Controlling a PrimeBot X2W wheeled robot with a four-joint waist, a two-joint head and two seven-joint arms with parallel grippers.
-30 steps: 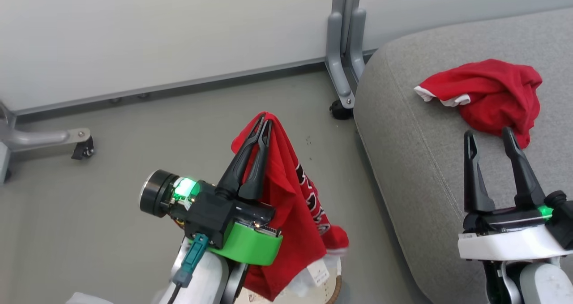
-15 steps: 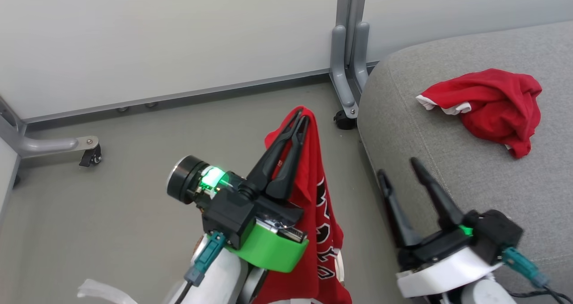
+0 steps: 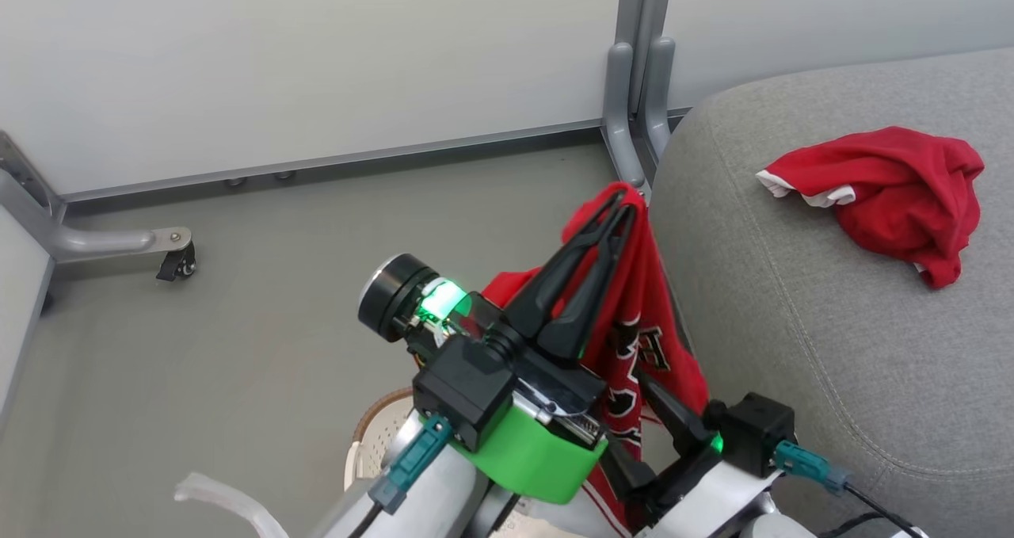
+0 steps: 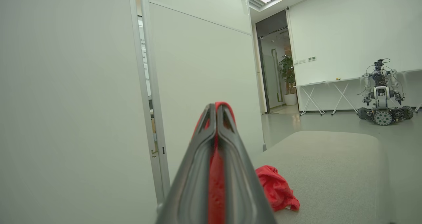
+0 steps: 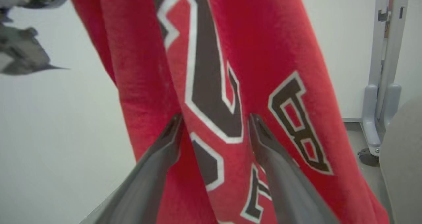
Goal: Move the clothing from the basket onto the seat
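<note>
The jersey (image 3: 634, 340) is a soft red knit with block lettering in black edged with white. It hangs in long vertical folds just beside the rounded edge of the seat (image 3: 792, 324), on the floor side and not yet over the cushion. Its top fold is pinched between the two long dark fingers of the left end effector (image 3: 626, 204), which are pressed together on the cloth, with a strip of red showing in the slit between them.

The right end effector (image 5: 216, 118) is lower down the same hanging cloth. Its jaws are spread wide, one finger on either side of a lettered fold, and they hold nothing. Whether the fingers touch the fabric cannot be told.

The second red garment (image 3: 895, 193), with white trim at one hem, lies crumpled on top of the seat, well in from the edge. The seat is a grey woven cushion with a stitched seam curving along its rounded border.

The basket (image 3: 368, 451), cream perforated plastic under a brown woven-look rim, stands on the floor away from the seat, partly hidden under the left arm.
</note>
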